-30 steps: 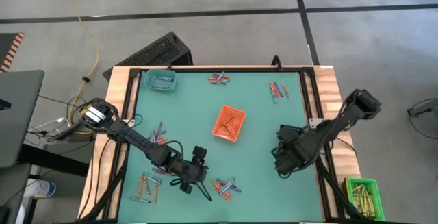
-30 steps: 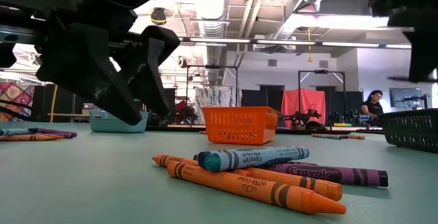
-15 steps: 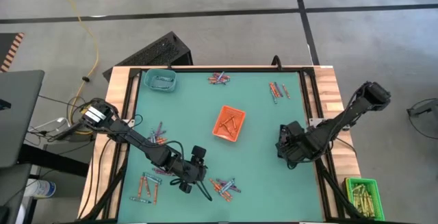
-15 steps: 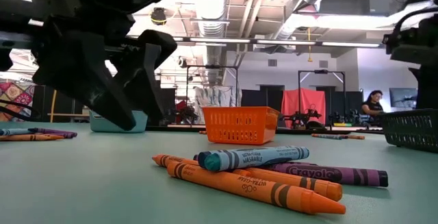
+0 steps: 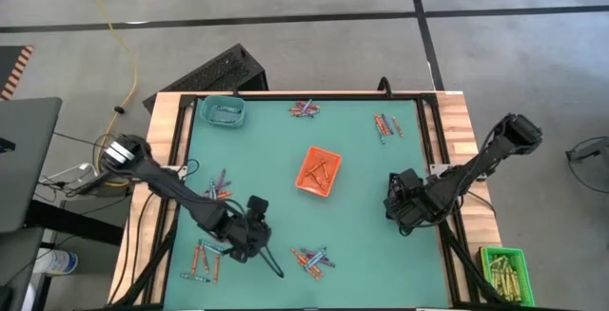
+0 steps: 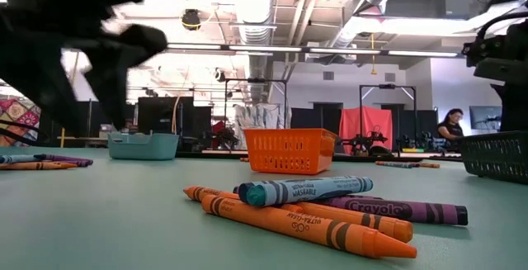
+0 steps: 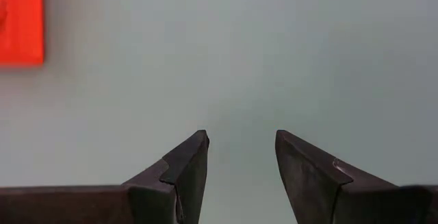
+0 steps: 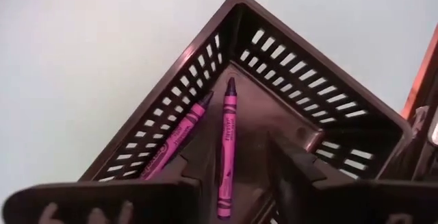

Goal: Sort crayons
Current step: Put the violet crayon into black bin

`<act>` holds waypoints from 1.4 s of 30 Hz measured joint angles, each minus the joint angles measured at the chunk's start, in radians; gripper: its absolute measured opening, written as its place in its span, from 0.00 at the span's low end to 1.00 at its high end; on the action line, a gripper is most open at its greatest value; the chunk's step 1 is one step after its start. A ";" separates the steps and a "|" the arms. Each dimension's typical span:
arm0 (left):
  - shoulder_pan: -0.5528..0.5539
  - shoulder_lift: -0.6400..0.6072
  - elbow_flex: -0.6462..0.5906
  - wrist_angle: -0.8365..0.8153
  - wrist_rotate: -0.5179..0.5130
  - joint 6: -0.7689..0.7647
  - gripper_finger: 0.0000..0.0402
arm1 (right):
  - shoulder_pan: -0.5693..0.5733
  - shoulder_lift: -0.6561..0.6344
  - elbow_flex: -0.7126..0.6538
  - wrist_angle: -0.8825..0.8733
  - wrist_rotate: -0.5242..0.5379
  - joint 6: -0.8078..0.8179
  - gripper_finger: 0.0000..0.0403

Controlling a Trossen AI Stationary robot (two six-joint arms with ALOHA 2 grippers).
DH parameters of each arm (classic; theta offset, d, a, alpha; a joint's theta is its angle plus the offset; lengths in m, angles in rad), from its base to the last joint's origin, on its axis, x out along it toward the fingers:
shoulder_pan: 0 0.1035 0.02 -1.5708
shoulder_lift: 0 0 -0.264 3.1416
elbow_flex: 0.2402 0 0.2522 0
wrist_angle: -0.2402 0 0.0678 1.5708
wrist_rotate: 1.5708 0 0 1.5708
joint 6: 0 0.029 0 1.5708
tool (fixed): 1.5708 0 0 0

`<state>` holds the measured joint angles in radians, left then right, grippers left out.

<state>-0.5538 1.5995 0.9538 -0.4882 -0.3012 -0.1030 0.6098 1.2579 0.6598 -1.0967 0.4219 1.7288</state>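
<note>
Crayons lie in loose clusters on the green table: one near the front (image 5: 312, 259) (image 6: 313, 208), one at the front left (image 5: 205, 259), one at the left (image 5: 219, 185), and two at the far side (image 5: 304, 109) (image 5: 385, 126). My left gripper (image 5: 255, 242) (image 7: 239, 155) hangs open over bare table, left of the front cluster. My right gripper (image 5: 404, 208) (image 8: 243, 166) stands open over a dark basket (image 8: 308, 66) at the right. Two pink crayons (image 8: 226, 148) (image 8: 178, 138) lie flat on the basket's floor; one runs between the fingers, apart from them.
An orange tray (image 5: 319, 171) (image 6: 289, 150) with orange crayons stands mid-table and a teal tray (image 5: 224, 111) (image 6: 143, 145) at the far left corner. A green tray of yellow sticks (image 5: 502, 271) sits off the table's front right. A person (image 6: 450, 127) sits far behind.
My left gripper has drawn back toward the table's left edge, away from the front cluster, rising and tipping. My right gripper has sunk over the dark basket and shifted a little toward the far edge, and has opened.
</note>
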 joint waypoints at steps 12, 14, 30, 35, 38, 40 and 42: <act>-0.162 -0.126 -0.039 -0.291 0.054 -0.378 0.40 | 0.051 0.000 0.058 0.046 0.165 -0.059 0.32; -0.180 -0.126 -0.055 -0.289 0.044 -0.418 0.40 | 0.062 0.000 0.086 0.051 0.212 -0.090 0.32; -0.220 -0.126 -0.071 -0.301 -0.013 -0.540 0.40 | 0.098 0.000 0.171 0.239 0.329 -0.411 0.31; -0.226 -0.125 -0.131 -0.254 0.009 -0.587 0.40 | 0.097 0.000 0.171 0.336 0.340 -0.545 0.31; -0.227 -0.125 -0.153 -0.247 0.008 -0.622 0.40 | 0.097 0.000 0.171 0.360 0.340 -0.581 0.31; -0.227 -0.125 -0.157 -0.246 0.006 -0.627 0.40 | 0.097 0.000 0.171 0.360 0.340 -0.586 0.31; -0.227 -0.125 -0.157 -0.242 0.006 -0.627 0.40 | 0.097 0.000 0.171 0.360 0.341 -0.586 0.31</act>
<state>-0.7807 1.4746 0.7971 -0.7301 -0.2951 -0.7303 0.7071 1.2583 0.8310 -0.7368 0.7634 1.1427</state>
